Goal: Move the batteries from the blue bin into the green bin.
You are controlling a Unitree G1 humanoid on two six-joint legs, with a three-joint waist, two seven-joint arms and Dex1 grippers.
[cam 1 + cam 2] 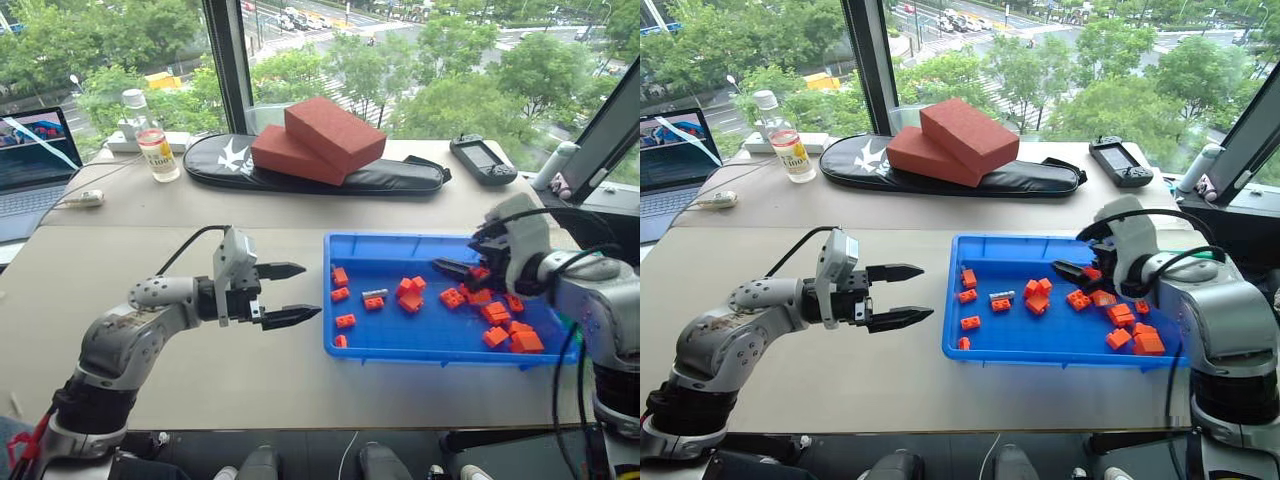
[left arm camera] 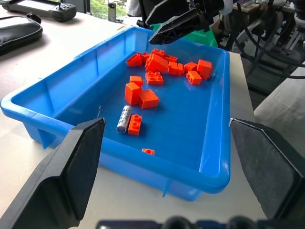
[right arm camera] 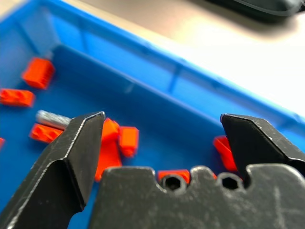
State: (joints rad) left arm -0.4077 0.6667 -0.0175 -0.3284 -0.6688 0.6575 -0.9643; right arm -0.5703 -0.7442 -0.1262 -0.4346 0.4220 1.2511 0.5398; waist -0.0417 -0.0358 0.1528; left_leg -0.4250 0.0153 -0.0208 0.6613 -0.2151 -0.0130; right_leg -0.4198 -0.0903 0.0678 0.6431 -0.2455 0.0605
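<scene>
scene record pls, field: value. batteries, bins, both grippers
battery: one silvery cylinder lying in the blue bin, beside an orange brick
blue bin: on the table, scattered orange bricks inside
green bin: green plastic past the blue bin's far end, mostly hidden
left gripper: open, empty, over the table beside the blue bin
right gripper: open, empty, above the blue bin
other: two red blocks on a black case
</scene>
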